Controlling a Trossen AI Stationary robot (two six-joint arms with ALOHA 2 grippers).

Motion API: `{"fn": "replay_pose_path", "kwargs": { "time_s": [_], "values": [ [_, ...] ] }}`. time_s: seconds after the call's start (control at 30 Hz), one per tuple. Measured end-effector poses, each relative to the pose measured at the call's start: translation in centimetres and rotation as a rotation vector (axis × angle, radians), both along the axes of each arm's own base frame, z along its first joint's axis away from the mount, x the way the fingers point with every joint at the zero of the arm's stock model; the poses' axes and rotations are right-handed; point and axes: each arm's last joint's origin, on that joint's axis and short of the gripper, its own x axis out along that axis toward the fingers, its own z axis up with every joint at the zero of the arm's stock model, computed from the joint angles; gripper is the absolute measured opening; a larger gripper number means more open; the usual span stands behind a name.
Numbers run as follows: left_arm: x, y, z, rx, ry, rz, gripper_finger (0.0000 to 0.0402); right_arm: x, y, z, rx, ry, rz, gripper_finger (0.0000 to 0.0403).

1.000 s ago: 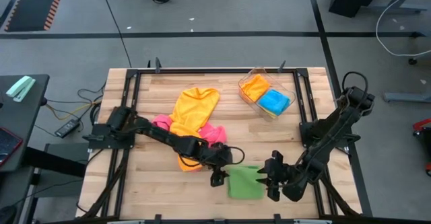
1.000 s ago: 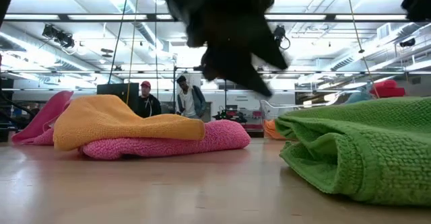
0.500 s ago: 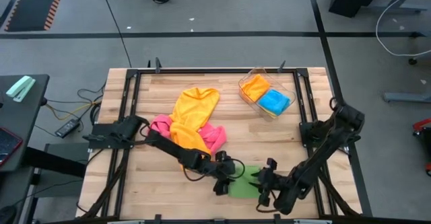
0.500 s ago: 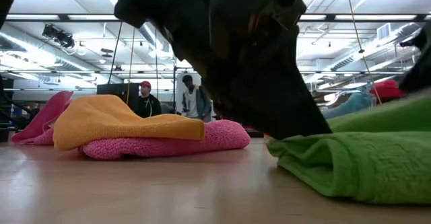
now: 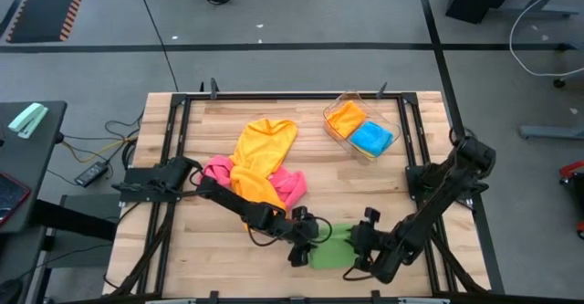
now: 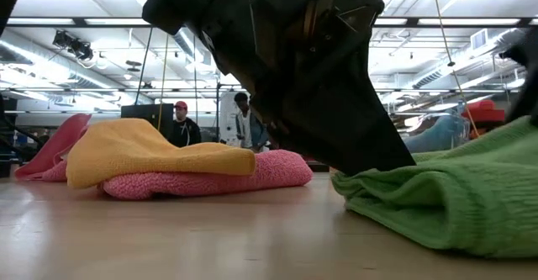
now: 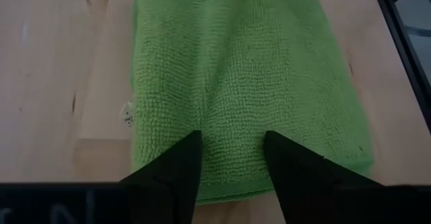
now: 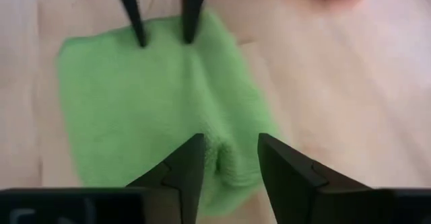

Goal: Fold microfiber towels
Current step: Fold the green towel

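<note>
The wooden worktop [image 5: 201,249] sits in a black frame on a grey floor. At its near edge lies a folded green towel [image 5: 330,247], with the left arm bearing on it and the right arm just above it. The left end effector [image 7: 232,146] has its fingers planted on the cloth with a narrow gap between them, green pile showing in the gap. The right end effector [image 8: 225,150] holds its fingers just above the towel. Farther back, an orange towel [image 5: 263,151] drapes over a pink towel [image 5: 290,183]. At the far side, a clear plastic tray [image 5: 338,132] holds folded orange and blue towels [image 5: 372,137].
</note>
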Motion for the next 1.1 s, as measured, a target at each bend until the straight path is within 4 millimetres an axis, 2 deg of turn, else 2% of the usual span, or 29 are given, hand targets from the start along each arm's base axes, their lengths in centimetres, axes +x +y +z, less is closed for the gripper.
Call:
{"fn": "replay_pose_path", "kwargs": {
  "time_s": [0.1, 0.2, 0.33, 0.57, 0.83, 1.1],
  "values": [
    [0.0, 0.0, 0.0, 0.0, 0.0, 0.0, 0.0172, -0.3, -1.1, 1.1, -0.056, 0.032, 0.017, 0.0144],
    [0.0, 0.0, 0.0, 0.0, 0.0, 0.0, 0.0173, -0.3, -1.8, 1.0, -0.104, 0.077, 0.004, 0.0139],
    [0.0, 0.0, 0.0, -0.005, 0.001, 0.004, 0.0176, -0.1, -1.7, 0.4, -0.067, 0.091, -0.02, 0.0134],
    [0.0, 0.0, 0.0, -0.04, 0.006, 0.034, 0.0175, 0.3, -1.2, 2.3, 0.0, -0.04, 0.004, 0.0124],
    [0.0, -0.1, 0.0, -0.042, 0.007, 0.034, 0.0207, 0.7, -0.6, 0.8, -0.019, 0.001, 0.057, 0.0114],
    [0.0, -0.1, 0.0, -0.045, 0.008, 0.038, 0.0233, 0.6, -0.8, -2.7, -0.173, 0.167, 0.11, 0.0114]
  ]
}}
